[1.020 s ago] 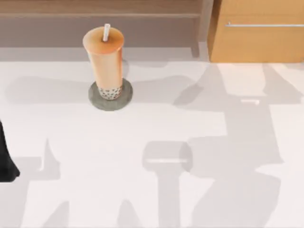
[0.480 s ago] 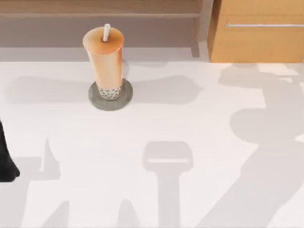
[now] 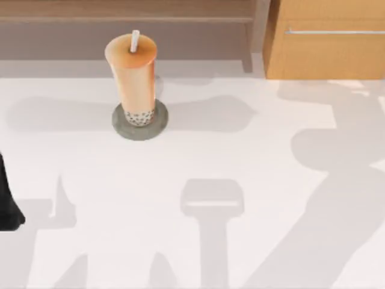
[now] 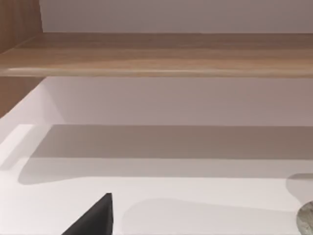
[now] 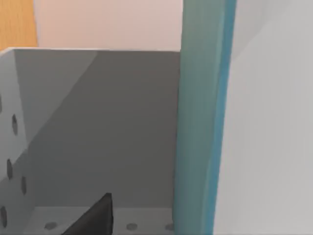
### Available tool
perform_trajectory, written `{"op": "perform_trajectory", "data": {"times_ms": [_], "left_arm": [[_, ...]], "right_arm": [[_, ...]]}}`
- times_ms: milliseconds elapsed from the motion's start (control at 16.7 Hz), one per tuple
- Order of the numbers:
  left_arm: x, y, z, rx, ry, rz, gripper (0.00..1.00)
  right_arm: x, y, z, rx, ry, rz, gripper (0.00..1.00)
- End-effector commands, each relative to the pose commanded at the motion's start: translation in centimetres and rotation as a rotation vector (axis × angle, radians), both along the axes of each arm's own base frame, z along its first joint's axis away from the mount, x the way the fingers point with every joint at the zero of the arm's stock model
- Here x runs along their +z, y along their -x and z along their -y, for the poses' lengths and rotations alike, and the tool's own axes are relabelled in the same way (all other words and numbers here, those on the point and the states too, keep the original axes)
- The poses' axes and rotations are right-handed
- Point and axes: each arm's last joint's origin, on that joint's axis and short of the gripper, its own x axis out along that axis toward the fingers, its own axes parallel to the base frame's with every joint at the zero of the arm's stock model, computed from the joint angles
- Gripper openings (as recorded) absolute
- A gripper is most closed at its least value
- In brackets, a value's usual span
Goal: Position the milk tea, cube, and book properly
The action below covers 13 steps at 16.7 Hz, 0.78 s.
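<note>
Left arm (image 3: 7, 201) parked at the top view's left edge, just a dark sliver over the white surface (image 3: 240, 156); its gripper's opening can't be told. Left wrist view has one dark fingertip (image 4: 95, 218) low in frame, nothing touching it. Out ahead of that gripper, bare surface, then a wooden shelf (image 4: 156, 54) running across with a recess under it, and a sliver of the grey round disc (image 4: 307, 218) at the frame's edge

Milk tea (image 3: 133, 75) stands upright on the grey disc (image 3: 123, 129), well ahead of the left gripper and off to its right side, near the back of the surface. Orange lid, white straw (image 3: 135, 41) sticking straight up, dark pearls at the cup's base. Wooden cabinet (image 3: 328, 39) with a metal handle at the back right

Right wrist view: one dark fingertip (image 5: 95, 218) low in frame, whether that gripper is open or closed can't be told. Close beside it a tall teal upright slab (image 5: 203, 122), book-like but not certain. Behind, a grey box wall (image 5: 98, 127) with small holes along its side and floor
</note>
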Motion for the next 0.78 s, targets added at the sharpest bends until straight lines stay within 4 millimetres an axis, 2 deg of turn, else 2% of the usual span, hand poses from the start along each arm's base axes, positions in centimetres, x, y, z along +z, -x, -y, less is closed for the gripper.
{"op": "perform_trajectory", "data": {"times_ms": [180,420,780], "left_arm": [[0.0,0.0,0.0,0.0,0.0,0.0,1.0],[0.0,0.0,0.0,0.0,0.0,0.0,1.0],[0.0,0.0,0.0,0.0,0.0,0.0,1.0]], "right_arm": [[-0.03,-1.22,0.04,0.0,0.0,0.0,1.0],[-0.03,-1.38,0.03,0.0,0.0,0.0,1.0],[-0.03,-1.38,0.03,0.0,0.0,0.0,0.55]]}}
